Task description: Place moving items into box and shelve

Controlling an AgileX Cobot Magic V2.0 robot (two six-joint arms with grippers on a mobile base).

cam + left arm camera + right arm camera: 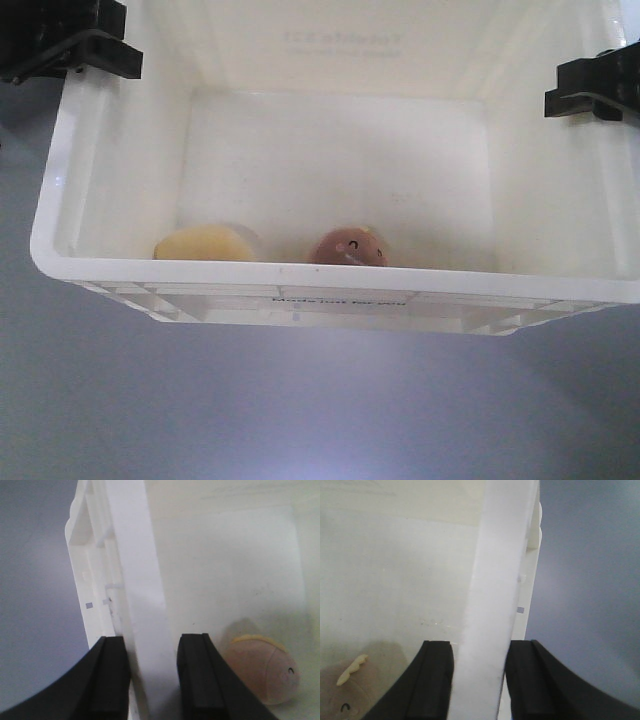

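Note:
A white plastic box point(330, 282) fills the front view, seen from above. Inside it, against the near wall, lie a yellow rounded item point(205, 243) and a pinkish-brown rounded item with a small face point(348, 247). My left gripper point(75, 45) is shut on the box's left wall; in the left wrist view its fingers point(112, 677) straddle that wall point(142, 605), with the pinkish item point(262, 667) inside. My right gripper point(595, 88) is shut on the right wall; in the right wrist view its fingers point(435, 680) straddle that wall point(495, 595).
A plain grey surface point(300, 410) lies below and around the box. It also shows outside the walls in the left wrist view point(35, 595) and the right wrist view point(590, 580).

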